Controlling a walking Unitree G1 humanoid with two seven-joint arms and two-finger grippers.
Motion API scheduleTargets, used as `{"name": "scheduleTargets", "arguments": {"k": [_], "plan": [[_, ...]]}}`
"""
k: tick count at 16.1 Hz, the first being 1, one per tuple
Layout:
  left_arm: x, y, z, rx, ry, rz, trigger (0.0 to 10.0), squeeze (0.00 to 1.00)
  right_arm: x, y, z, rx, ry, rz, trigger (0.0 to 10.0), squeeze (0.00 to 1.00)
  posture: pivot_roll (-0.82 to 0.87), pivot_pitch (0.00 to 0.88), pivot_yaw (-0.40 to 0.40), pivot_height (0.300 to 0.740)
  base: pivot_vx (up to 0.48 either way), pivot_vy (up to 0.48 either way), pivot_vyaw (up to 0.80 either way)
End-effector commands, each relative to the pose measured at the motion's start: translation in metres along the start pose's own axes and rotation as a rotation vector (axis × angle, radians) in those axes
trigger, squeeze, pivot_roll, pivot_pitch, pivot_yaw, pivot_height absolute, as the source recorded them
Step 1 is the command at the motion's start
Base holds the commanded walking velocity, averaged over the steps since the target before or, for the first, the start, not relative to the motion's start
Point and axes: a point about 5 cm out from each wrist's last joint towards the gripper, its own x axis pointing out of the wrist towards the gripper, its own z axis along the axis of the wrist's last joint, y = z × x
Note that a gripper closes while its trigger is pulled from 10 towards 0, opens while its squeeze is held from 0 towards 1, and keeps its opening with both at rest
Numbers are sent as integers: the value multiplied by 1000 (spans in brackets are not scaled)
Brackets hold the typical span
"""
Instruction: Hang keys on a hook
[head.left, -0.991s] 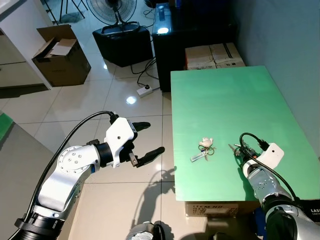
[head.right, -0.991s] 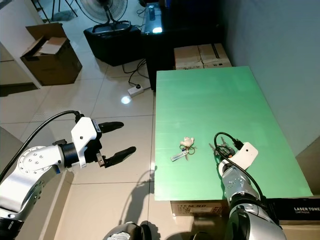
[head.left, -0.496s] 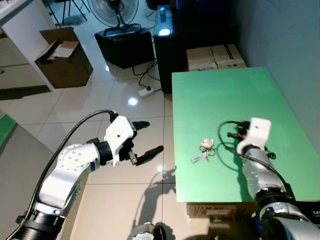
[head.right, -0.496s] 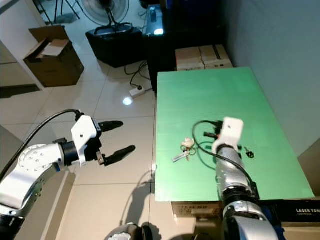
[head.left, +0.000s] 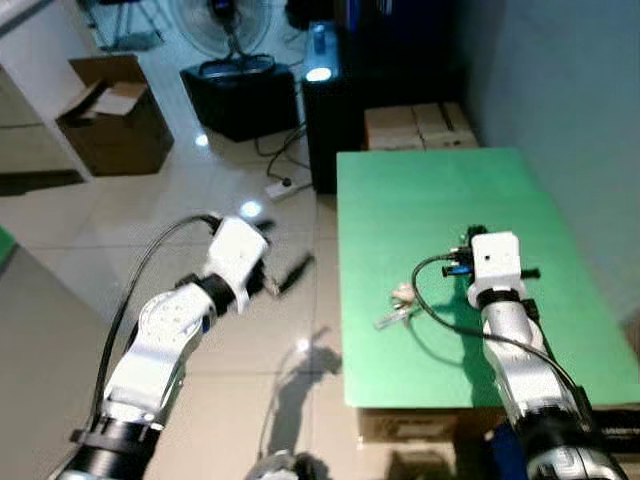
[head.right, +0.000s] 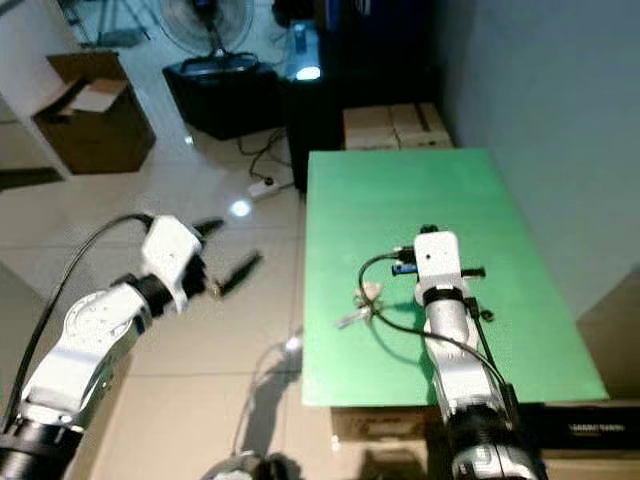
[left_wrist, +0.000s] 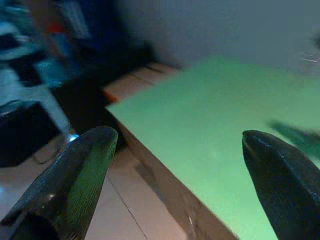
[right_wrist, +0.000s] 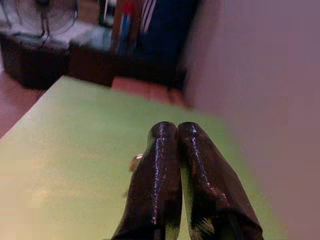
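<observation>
Keys on the green table (head.left: 420, 200), one bunch already picked up.

The table fills the right of the scene; the right gripper (right_wrist: 170, 150) hangs above its middle, fingers pressed together on a bunch of keys, while the left gripper (left_wrist: 175, 150) is spread wide over the floor just off the table's left edge. The other keys (head.left: 400, 303) lie near that edge, beside the right arm — a small bunch with a pale fob. Likely light, loose and jingly, hard metal that slips; pinching the ring or fob looks safer than a flat blade.
</observation>
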Motion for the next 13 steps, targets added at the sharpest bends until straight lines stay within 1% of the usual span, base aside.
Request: {"name": "scheduleTargets", "arguments": {"k": [1, 2, 4, 5, 6, 8, 9, 13], "plan": [[-4, 8, -2, -19, -2, 70, 10000, 0, -1, 3, 12, -24, -67, 10, 0, 0, -18, 17, 78, 740, 0, 0, 0], [-7, 6, -6, -68, -10, 125, 10000, 0, -6, 6, 21, -27, -105, 9, 0, 0, -27, 10, 60, 740, 0, 0, 0], [-10, 0, -12, -91, -1, 159, 10000, 0, -11, 8, 26, -28, -116, -2, 0, 0, -34, 8, 49, 740, 0, 0, 0], [-9, -3, -14, -92, 3, 169, 10000, 0, -12, 10, 21, -34, -87, -7, 0, 0, -36, 7, 45, 740, 0, 0, 0], [-5, -2, -13, -87, 0, 171, 10000, 0, -10, 10, 7, -36, -29, -4, 0, 0, -36, 10, 53, 740, 0, 0, 0], [-5, -1, -12, -76, 6, 156, 10000, 0, -9, 7, 1, -51, -3, 3, 0, 0, -34, 17, 64, 740, 0, 0, 0], [-5, -2, -12, -71, 12, 148, 10000, 0, -7, 5, -3, -59, 11, 13, 0, 0, -29, 28, 83, 740, 0, 0, 0], [-6, -3, -12, -60, 19, 139, 10000, 0, -4, -2, -14, -59, 60, 21, 0, 0, -15, 44, 84, 740, 0, 0, 0]]}}
